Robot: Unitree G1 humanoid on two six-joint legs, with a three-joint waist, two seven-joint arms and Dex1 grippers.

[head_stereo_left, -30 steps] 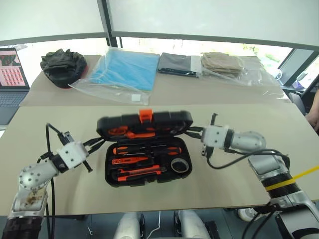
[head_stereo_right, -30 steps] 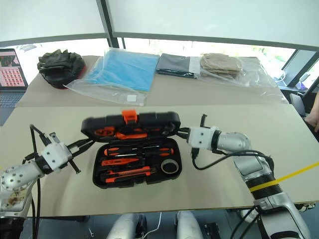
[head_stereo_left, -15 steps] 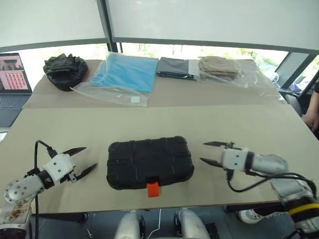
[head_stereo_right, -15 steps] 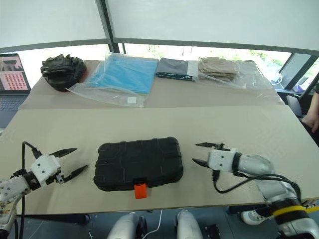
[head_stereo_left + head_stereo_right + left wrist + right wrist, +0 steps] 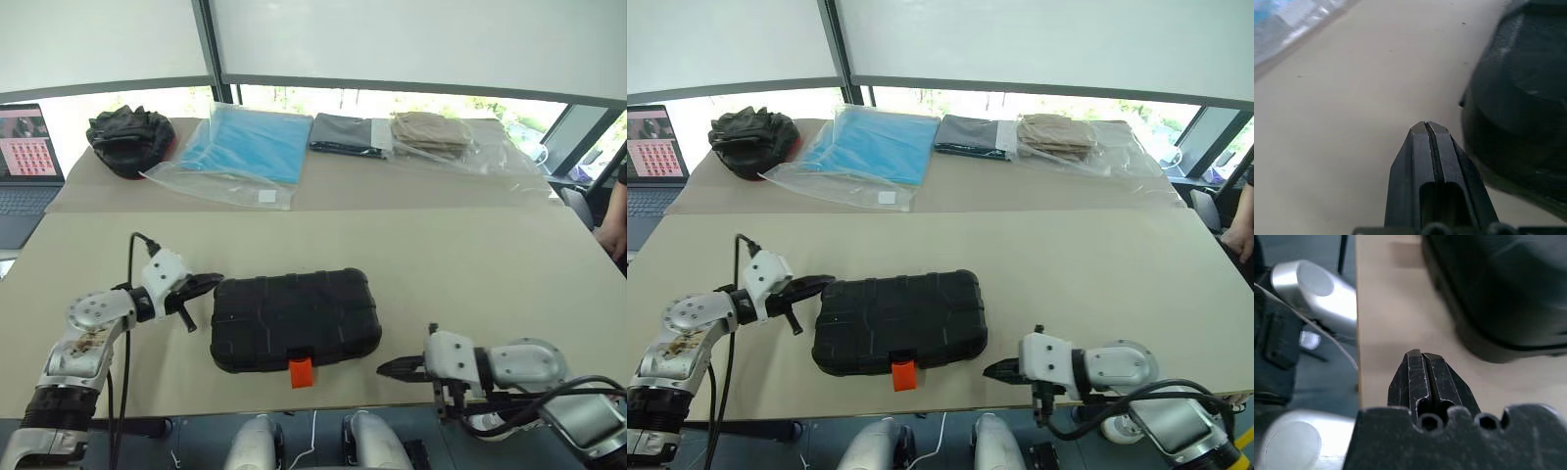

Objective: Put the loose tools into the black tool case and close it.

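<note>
The left gripper (image 5: 209, 283) is seen pressed together, empty, with the black tool case (image 5: 294, 317) just beside its tip, lid down on the surface (image 5: 441, 255). The right gripper (image 5: 389, 368) is likewise pinched together, empty, the case near its tip. The orange latch (image 5: 300, 371) is judged still to need pressing. No writing can be read.

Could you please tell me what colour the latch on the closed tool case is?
The latch is orange, against the black tool case; the left eye view shows it best.

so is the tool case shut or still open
Shut. The black tool case lies flat on the table, lid down over the base, nothing inside showing. Whether its orange latch is snapped, I cannot tell.
</note>
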